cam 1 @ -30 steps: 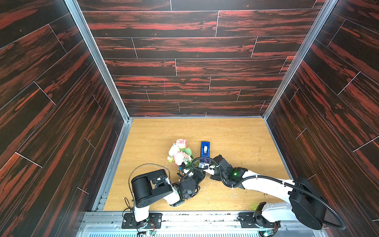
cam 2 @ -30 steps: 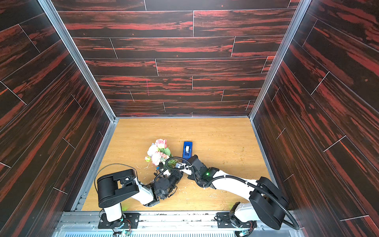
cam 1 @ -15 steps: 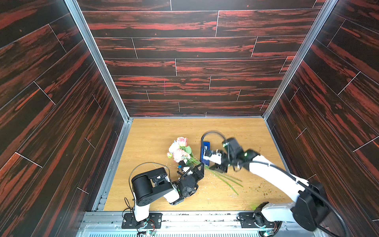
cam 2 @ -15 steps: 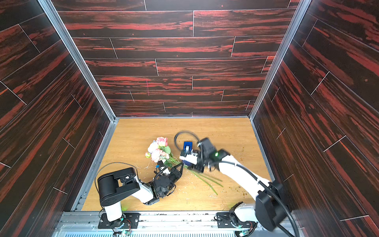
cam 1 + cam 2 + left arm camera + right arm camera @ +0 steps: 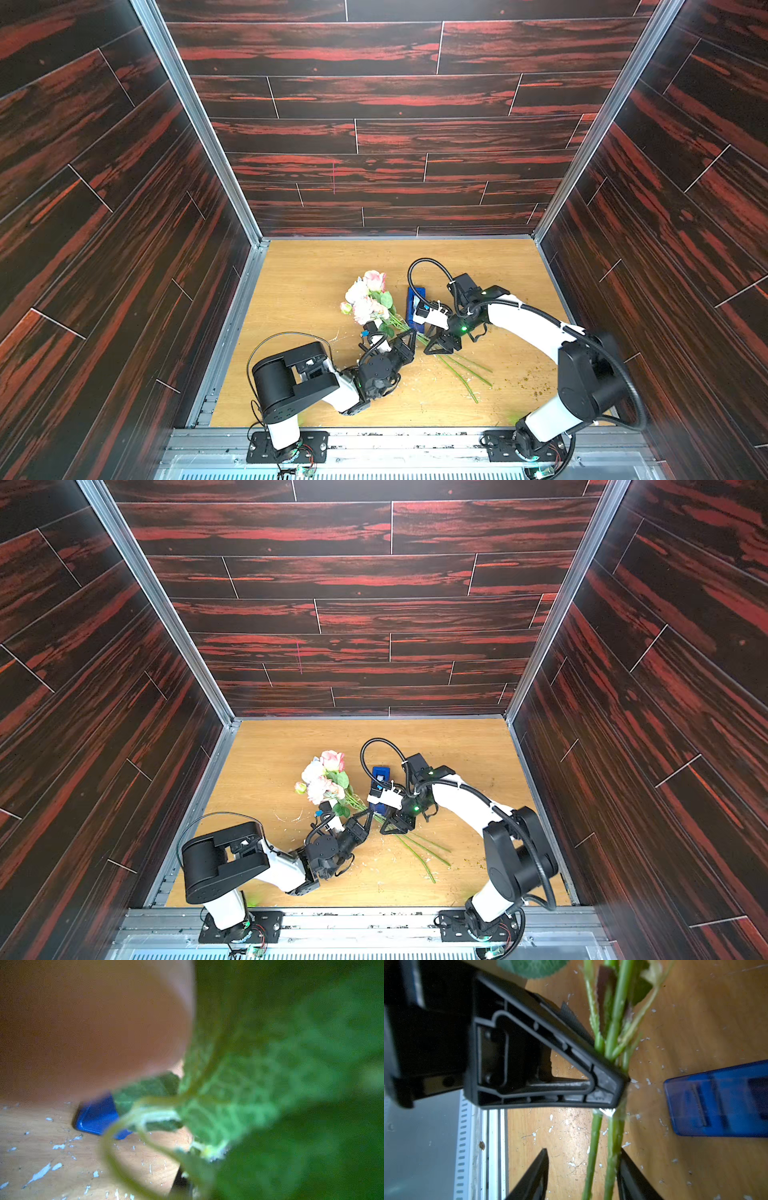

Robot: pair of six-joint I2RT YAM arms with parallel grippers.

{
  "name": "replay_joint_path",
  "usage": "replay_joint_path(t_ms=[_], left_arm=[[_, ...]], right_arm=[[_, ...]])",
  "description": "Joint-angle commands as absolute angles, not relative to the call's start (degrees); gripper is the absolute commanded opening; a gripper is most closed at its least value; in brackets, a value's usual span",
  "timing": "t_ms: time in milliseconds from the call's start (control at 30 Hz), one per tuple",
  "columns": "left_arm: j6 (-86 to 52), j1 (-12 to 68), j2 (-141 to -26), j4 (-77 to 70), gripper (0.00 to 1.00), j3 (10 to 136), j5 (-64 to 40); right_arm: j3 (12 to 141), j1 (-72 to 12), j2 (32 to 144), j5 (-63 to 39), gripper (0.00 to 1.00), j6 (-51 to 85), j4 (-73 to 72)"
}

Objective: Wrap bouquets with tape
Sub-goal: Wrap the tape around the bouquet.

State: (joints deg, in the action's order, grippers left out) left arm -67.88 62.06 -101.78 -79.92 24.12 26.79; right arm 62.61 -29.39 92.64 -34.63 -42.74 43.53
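We found the bouquet [image 5: 368, 301] lying on the wooden bench [image 5: 316, 266], a little toward the near edge and about midway across. Its pink and white blooms pointed toward the back wall, and its long green stems [image 5: 461, 370] trailed toward the front right. In both top views the blue tape dispenser [image 5: 380, 773] stood just beside the blooms on their right side. Part of it was hidden behind the right arm's wrist.

The left tool [image 5: 399, 338] was pressed together on the stems just below the leaves. In the right wrist view its black triangular finger [image 5: 550, 1064] came to a point where the stems bunched, and they spread apart again past it.

The right tool [image 5: 582, 1153] stood spread, with its two dark fingertips on either side of the stems further down their length. We saw a gap on one side. On the other side we could not tell whether the finger touched the nearest stem. The dispenser [image 5: 716, 1101] sat near the stems but clear of them.

The left wrist view was mostly filled by a blurred green leaf [image 5: 270, 1084], with one blue corner of the dispenser [image 5: 95, 1118] showing past it. Small white flecks [image 5: 571, 1122] were scattered over the bench around the stems.
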Motion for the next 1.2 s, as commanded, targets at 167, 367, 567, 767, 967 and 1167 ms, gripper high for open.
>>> replay_joint_path(t_ms=[167, 367, 567, 767, 967, 1167], left_arm=[[-66.3, 62.8, -99.3, -80.9, 0.00, 24.2, 26.5], [-66.7, 63.0, -99.5, -80.9, 0.00, 24.1, 27.3], [-68.4, 63.4, -100.1, -80.9, 0.21, 23.8, 28.3], [-70.6, 64.0, -100.1, -80.9, 0.47, 22.4, 31.4], [-73.4, 64.2, -102.7, -80.9, 0.58, 22.1, 33.3], [-74.1, 64.1, -104.6, -80.9, 0.56, 23.2, 34.6]], right_arm=[[62.7, -29.4, 95.4, -39.2, 0.41, -43.3, 42.6], [59.3, -31.0, 92.3, -36.2, 0.14, -40.8, 37.9], [54.8, -33.0, 87.8, -31.6, 0.00, -38.3, 32.8], [50.4, -37.7, 82.8, -21.1, 0.00, -37.0, 27.4], [45.5, -42.5, 78.8, -7.3, 0.00, -37.2, 20.3], [41.8, -46.5, 76.6, 2.2, 0.00, -37.7, 15.3]])
